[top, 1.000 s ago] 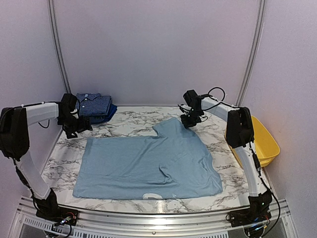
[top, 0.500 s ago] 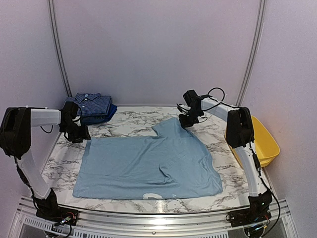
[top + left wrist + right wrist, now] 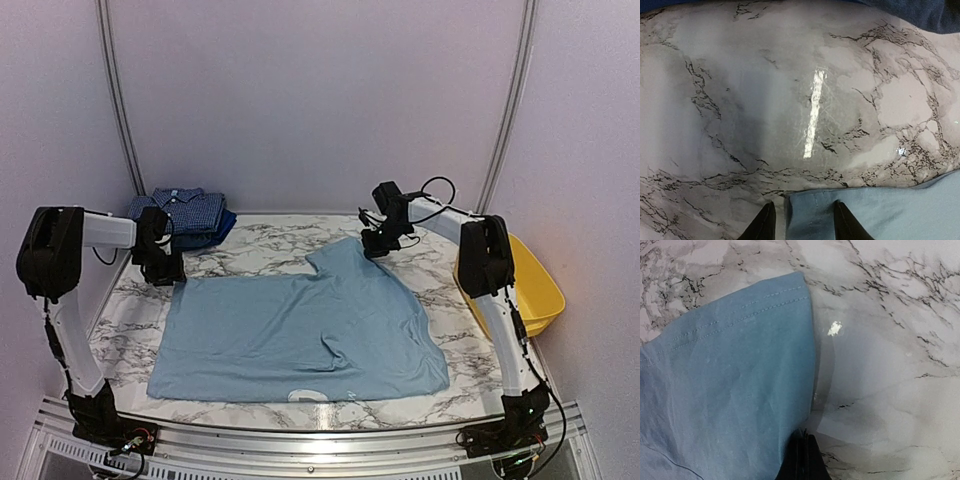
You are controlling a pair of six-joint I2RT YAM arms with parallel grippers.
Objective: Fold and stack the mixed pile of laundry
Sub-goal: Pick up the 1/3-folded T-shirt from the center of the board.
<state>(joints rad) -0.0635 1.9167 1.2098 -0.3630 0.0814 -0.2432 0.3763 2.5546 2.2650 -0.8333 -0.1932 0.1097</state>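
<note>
Three garments are in view on the marble tabletop (image 3: 262, 246), with two pairs of fingers working at one of them. One light-blue T-shirt (image 3: 300, 330) lies spread flat, stretching between the two pairs of fingers and from there towards the near edge. The left fingers (image 3: 844, 225) are down at its far left corner. Their two tips stand apart with a clear gap, one on the bare marble just outside the hem and one over the cloth, so the corner lies between them without being pinched. The right fingers (image 3: 802, 457) are at the far right sleeve, pressed together on its edge. The cloth runs straight into them and casts a soft shadow on the marble beside them.

Beyond the left fingers, in the far left corner, sits one stack of two pieces: one navy small-check shirt (image 3: 190, 210) folded on top of one solid dark-blue piece (image 3: 216, 233). One yellow tub (image 3: 532, 282) stands on the tabletop, outward of the right fingers and nearer the arm bases.
</note>
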